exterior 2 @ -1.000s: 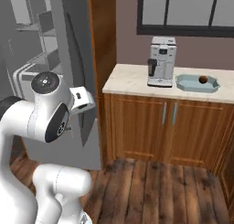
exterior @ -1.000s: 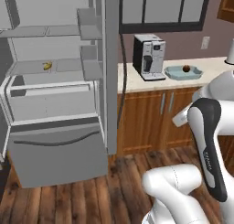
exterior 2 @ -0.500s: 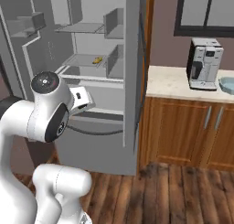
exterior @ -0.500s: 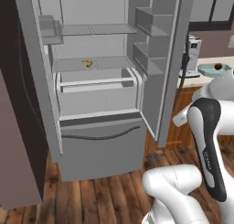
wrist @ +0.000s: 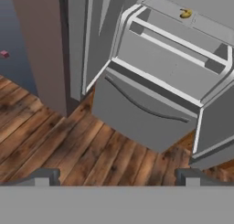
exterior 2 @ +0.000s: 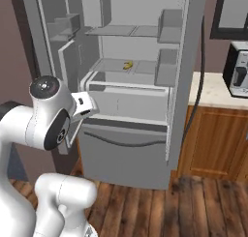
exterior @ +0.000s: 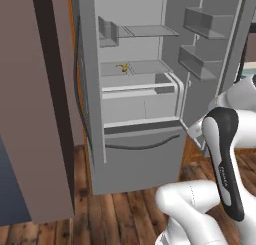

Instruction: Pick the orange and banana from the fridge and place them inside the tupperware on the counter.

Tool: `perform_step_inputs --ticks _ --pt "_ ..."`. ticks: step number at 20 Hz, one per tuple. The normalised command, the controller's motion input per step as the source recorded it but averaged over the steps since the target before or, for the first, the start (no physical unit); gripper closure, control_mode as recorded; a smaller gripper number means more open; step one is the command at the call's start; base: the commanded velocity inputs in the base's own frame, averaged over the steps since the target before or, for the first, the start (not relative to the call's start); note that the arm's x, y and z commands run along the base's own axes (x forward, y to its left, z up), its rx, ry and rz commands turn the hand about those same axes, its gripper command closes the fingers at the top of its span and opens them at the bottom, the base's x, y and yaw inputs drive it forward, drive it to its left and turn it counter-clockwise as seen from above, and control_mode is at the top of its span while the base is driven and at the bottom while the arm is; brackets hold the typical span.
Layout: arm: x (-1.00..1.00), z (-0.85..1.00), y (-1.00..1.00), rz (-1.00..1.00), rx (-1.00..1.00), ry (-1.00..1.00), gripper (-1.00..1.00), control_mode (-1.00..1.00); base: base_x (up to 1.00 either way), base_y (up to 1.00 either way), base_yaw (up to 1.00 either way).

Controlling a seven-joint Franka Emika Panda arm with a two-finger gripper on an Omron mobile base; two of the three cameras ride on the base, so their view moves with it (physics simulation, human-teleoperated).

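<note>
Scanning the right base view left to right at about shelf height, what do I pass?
Open fridge door → banana on the fridge shelf → counter → coffee machine.

Light was even and diffuse, with no clear source. The fridge [exterior: 135, 89] interior read pale grey and softly shaded, darker beneath its shelves. The wooden floor [wrist: 68, 145] looked soft and slightly blurred in the hand view. No glare; edges stayed straight, rendering flat and low-detail.
</note>
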Motion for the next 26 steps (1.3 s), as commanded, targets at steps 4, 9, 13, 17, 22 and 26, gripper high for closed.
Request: perform_step_inputs --ticks 4,9,13,17,22,26 --pt "0.0 0.0 0.0 0.0 0.0 0.0 -1.0 1.0 0.3 -0.1 0.0" --pt "0.0 0.0 0.0 0.0 0.0 0.0 -1.0 1.0 0.55 -0.06 0.0" --pt "0.0 0.0 0.0 0.0 0.0 0.0 -1.0 1.0 0.84 0.0 0.0" --pt "0.0 0.0 0.0 0.0 0.0 0.0 -1.0 1.0 0.97 0.0 0.0" --pt "0.0 0.0 0.0 0.0 0.0 0.0 -1.0 1.0 0.91 0.0 0.0" --pt "0.0 0.0 0.0 0.0 0.0 0.0 -1.0 1.0 0.67 0.0 0.0"
